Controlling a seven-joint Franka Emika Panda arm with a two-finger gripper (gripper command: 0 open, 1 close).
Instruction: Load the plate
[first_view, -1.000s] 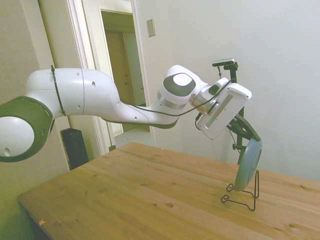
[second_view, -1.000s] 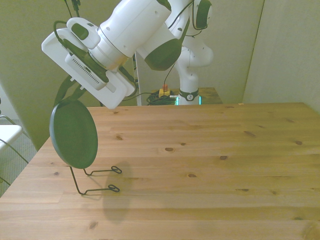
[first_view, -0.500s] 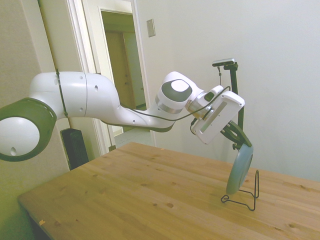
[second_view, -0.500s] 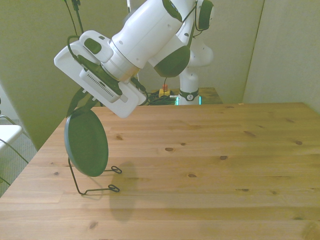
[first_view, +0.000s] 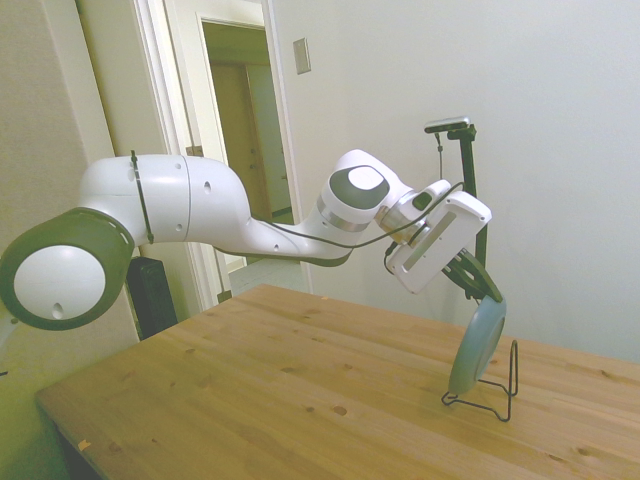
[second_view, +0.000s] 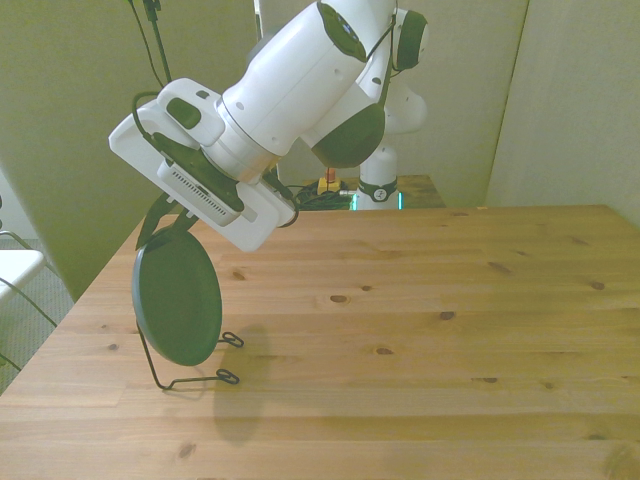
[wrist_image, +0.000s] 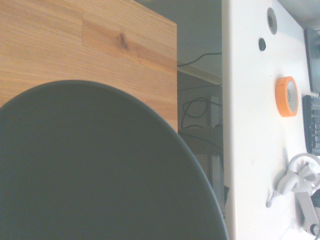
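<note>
Plate (second_view: 177, 298) has dropped a little over the last second: it already hung over the wire stand (second_view: 190, 365), and its lower edge is now down at the stand's base rails. Near to far in the front view: bare table (second_view: 420, 400) at 6 o'clock, then the stand near the table's 9 o'clock edge, with the plate held on edge and slightly tilted over it, then the gripper (second_view: 168, 212) at the plate's 12 o'clock rim. Fingers are pinching that top rim. From the side view the plate (first_view: 476, 347) sits just in front of the stand's (first_view: 497, 385) upright loop; can't tell if it's touching the loop or the rails yet. Wrist view is mostly dark plate face (wrist_image: 90, 170), so no help on seating. My read: the insert is nearly done. Keep the plate on edge, ease the bottom rim between the rails, let it lean back on the upright, and only then release. Letting go early risks a roll-off or tipping the light stand.
</note>
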